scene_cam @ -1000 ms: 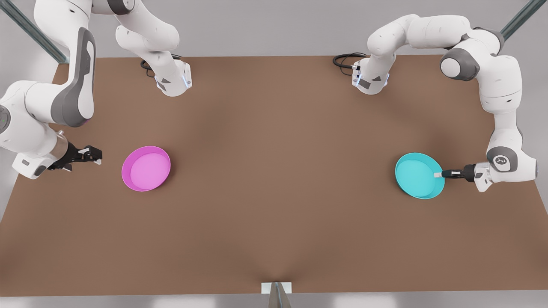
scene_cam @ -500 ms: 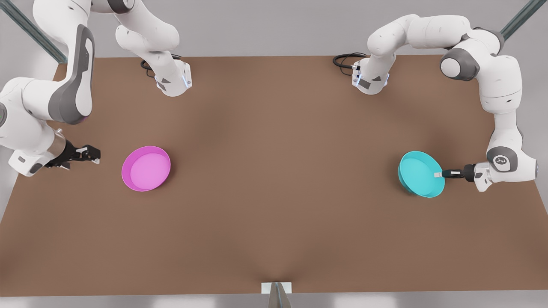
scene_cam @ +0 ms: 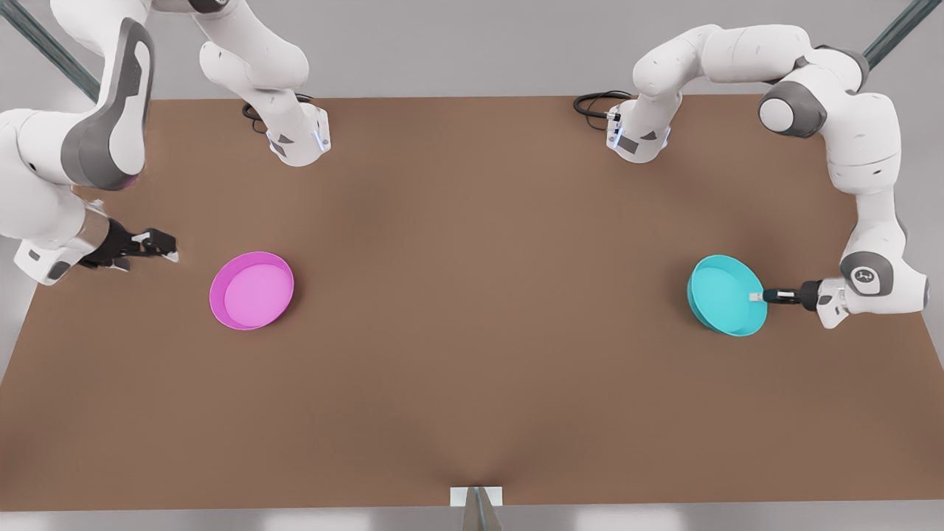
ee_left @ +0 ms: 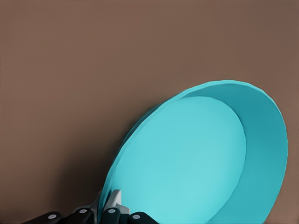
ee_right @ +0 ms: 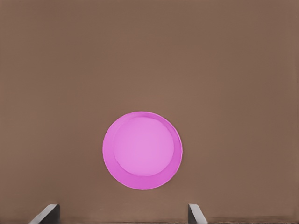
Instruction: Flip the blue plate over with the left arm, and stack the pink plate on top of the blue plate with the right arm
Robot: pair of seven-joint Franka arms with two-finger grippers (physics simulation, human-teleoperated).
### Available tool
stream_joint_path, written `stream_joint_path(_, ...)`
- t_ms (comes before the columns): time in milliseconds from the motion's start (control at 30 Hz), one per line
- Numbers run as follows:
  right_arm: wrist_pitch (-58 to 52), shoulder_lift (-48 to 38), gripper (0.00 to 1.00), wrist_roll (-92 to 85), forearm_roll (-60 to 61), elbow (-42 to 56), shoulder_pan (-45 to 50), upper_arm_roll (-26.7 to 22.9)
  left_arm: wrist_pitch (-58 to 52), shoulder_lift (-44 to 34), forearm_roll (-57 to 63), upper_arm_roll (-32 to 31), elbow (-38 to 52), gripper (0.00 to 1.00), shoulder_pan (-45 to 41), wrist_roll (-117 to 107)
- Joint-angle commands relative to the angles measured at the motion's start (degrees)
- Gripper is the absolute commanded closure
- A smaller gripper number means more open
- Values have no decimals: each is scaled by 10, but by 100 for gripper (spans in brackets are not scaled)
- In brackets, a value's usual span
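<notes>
The left pincer [scene_cam: 755, 296] is at the front view's right, clamped on the rim of the blue plate [scene_cam: 726, 295]; one finger [scene_cam: 755, 296] lies over the inner face at the rim; the plate is tilted, its gripped edge raised off the tabletop [scene_cam: 472, 332] and its hollow side facing up; whether the far edge touches the surface cannot be told. In the left wrist view the blue plate [ee_left: 196, 158] stands at a slant over the brown surface, with the pincer [ee_left: 112, 205] closed on its near rim.

The right pincer [scene_cam: 164, 247] is at the front view's left, above the tabletop, near the pink plate [scene_cam: 251, 290] but apart from it – no contact; its fingers are spread wide, as the right wrist view shows by the two fingertips [ee_right: 46, 213] set far apart on either side of the pink plate [ee_right: 142, 150]; nothing is held.

The pink plate lies flat on the tabletop, hollow side up, well apart from the blue plate – the two sit toward opposite sides of the surface.
</notes>
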Motion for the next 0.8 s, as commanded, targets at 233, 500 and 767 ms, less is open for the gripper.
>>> stream_joint_path(233,8,1,0,3,-5,-17,-11,-1,-8,-7,-26,-5,6,79,-1,1)
stream_joint_path(500,19,1,0,51,-12,-43,-12,-1,-1,-14,-23,-58,17,79,-5,-10)
stream_joint_path(767,21,3,0,46,-12,-47,-22,-1,6,-35,71,-74,45,79,-100,-46)
